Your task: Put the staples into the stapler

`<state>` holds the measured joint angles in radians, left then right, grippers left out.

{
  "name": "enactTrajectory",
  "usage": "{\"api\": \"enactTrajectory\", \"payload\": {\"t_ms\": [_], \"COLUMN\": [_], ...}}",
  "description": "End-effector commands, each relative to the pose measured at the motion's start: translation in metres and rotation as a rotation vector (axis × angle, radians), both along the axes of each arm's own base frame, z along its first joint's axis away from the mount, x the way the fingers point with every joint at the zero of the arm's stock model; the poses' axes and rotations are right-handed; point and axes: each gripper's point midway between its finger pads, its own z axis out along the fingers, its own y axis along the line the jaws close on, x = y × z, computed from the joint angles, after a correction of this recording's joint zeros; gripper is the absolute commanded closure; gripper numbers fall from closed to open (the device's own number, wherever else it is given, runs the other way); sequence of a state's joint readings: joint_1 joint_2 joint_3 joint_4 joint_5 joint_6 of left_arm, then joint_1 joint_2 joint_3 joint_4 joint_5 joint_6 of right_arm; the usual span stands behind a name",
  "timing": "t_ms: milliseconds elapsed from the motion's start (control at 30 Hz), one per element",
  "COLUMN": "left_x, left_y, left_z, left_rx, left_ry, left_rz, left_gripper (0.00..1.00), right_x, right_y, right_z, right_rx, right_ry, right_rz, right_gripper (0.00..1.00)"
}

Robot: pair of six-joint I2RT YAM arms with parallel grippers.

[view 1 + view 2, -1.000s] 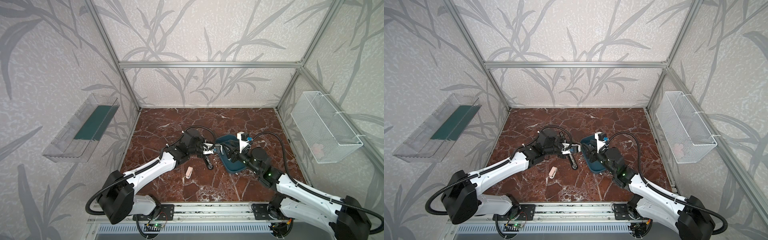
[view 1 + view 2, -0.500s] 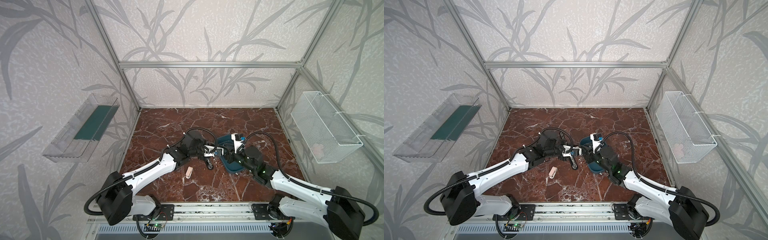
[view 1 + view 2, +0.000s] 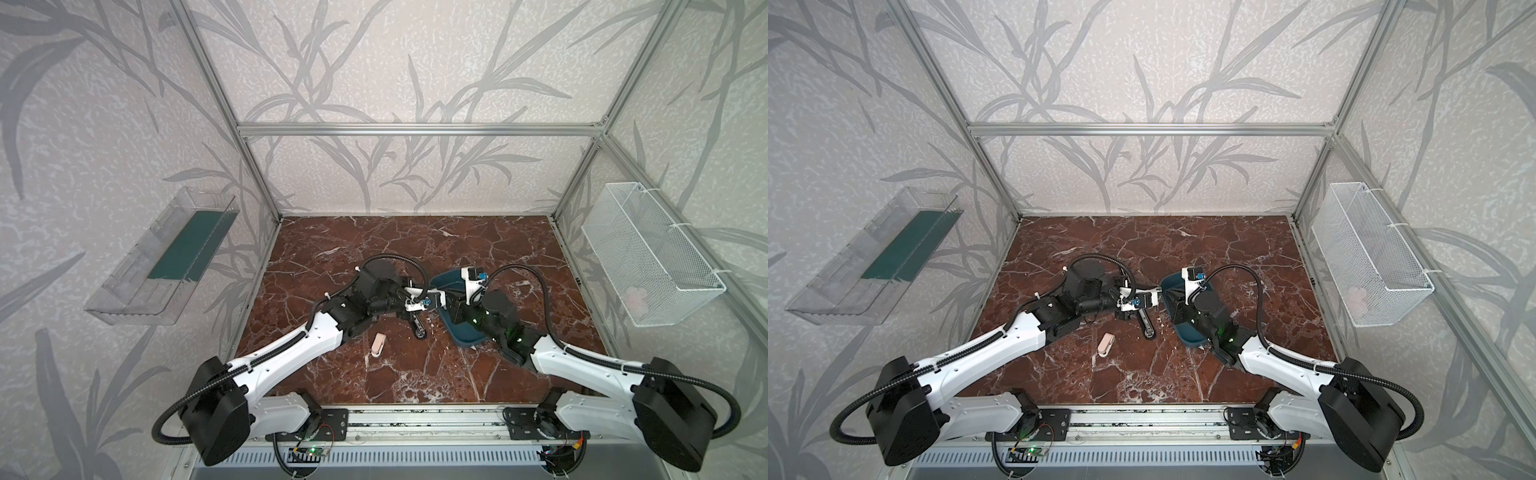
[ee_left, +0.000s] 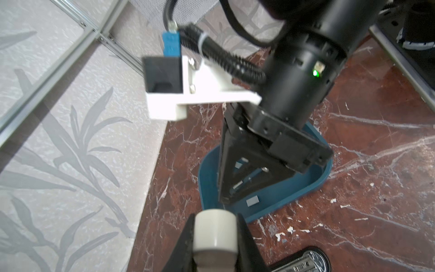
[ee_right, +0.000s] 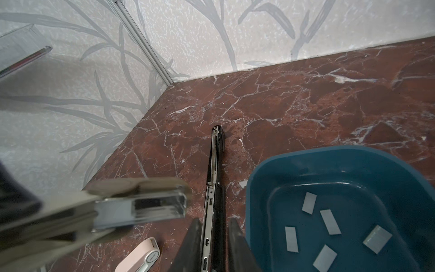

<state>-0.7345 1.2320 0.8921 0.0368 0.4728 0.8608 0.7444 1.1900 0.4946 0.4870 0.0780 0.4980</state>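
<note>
Since a second back, logged a small shift of the right gripper: across towards the left fingers, still over the blue tray. Saw no change at the left gripper.

Found the stapler lying flat on the marble table, metal rail up, below and beyond the right fingers, only lined up with their gap in the right wrist view. Saw those fingers set narrow, up in the air and well away from the rail.

Counted five staples loose on the tray floor, just to one side of the right fingers, none between them. Picked out one strip again from the left wrist, well beyond the left fingertips, beside the right gripper's black body.

Found the left fingers clenched on a cream piece, squarely between both pads. Saw bright metal on its underside from the right wrist, blurred, hanging to the far side of the right fingers from the tray. Cannot tell whether joined to the stapler.

Noted a pale pink gadget flat on the table, touching neither pair of fingers, on the stapler's side away from the tray.
</note>
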Motion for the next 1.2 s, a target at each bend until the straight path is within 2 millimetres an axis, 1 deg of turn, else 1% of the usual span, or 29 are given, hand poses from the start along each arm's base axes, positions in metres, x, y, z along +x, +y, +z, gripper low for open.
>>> {"api": "enactTrajectory", "payload": {"t_ms": [0,33,100,200,300,333,400,433,467,567,667,733,800,900,1033,1100,1167], "left_x": [-0.01,-0.01,-0.008,0.002,0.01,0.012,0.014,0.013,0.013,0.004,-0.007,-0.011,-0.019,-0.034,-0.049,-0.055,-0.059], "left_y": [-0.005,-0.005,-0.003,0.005,0.013,0.015,0.021,0.023,0.027,0.035,0.042,0.045,0.048,0.048,0.048,0.048,0.048], "left_z": [0.017,0.016,0.013,0.01,0.007,0.005,0.005,0.005,0.005,0.004,0.006,0.007,0.002,-0.003,0.0,0.004,0.006], "left_rx": [-0.069,-0.066,-0.05,-0.043,-0.03,-0.028,-0.036,-0.046,-0.053,-0.059,-0.082,-0.097,-0.066,-0.041,-0.063,-0.078,-0.092], "left_ry": [-0.005,-0.004,-0.012,-0.007,-0.009,-0.005,0.016,0.031,0.043,0.065,0.083,0.098,0.109,0.127,0.162,0.172,0.175], "left_rz": [-0.058,-0.061,-0.054,-0.021,0.004,0.004,-0.009,-0.025,-0.038,-0.115,-0.197,-0.233,-0.275,-0.36,-0.445,-0.47,-0.493], "left_gripper": [1.0,1.0,1.0,1.0,1.0,1.0,1.0,1.0,1.0,1.0,1.0,1.0,1.0,1.0,1.0,1.0,1.0], "right_x": [-0.001,-0.001,-0.001,0.002,0.003,0.001,-0.005,-0.01,-0.015,-0.036,-0.054,-0.067,-0.075,-0.077,-0.081,-0.082,-0.084], "right_y": [0.001,0.001,-0.002,-0.012,-0.023,-0.025,-0.026,-0.027,-0.024,-0.002,0.026,0.04,0.048,0.054,0.063,0.064,0.065], "right_z": [0.0,0.002,0.005,0.01,0.019,0.024,0.036,0.049,0.052,0.058,0.055,0.052,0.05,0.045,0.038,0.038,0.038], "right_rx": [0.0,0.0,-0.009,-0.058,-0.117,-0.136,-0.154,-0.131,-0.152,-0.22,-0.27,-0.284,-0.291,-0.292,-0.315,-0.319,-0.314], "right_ry": [-0.002,-0.006,-0.025,-0.078,-0.169,-0.227,-0.366,-0.464,-0.527,-0.682,-0.734,-0.777,-0.814,-0.804,-0.77,-0.77,-0.775], "right_rz": [0.003,0.004,-0.003,-0.038,-0.065,-0.056,-0.032,-0.027,0.007,0.182,0.345,0.426,0.463,0.502,0.576,0.581,0.593], "right_gripper": [0.78,0.77,0.71,0.64,0.53,0.46,0.28,0.17,0.16,0.16,0.16,0.17,0.17,0.17,0.2,0.21,0.25]}}
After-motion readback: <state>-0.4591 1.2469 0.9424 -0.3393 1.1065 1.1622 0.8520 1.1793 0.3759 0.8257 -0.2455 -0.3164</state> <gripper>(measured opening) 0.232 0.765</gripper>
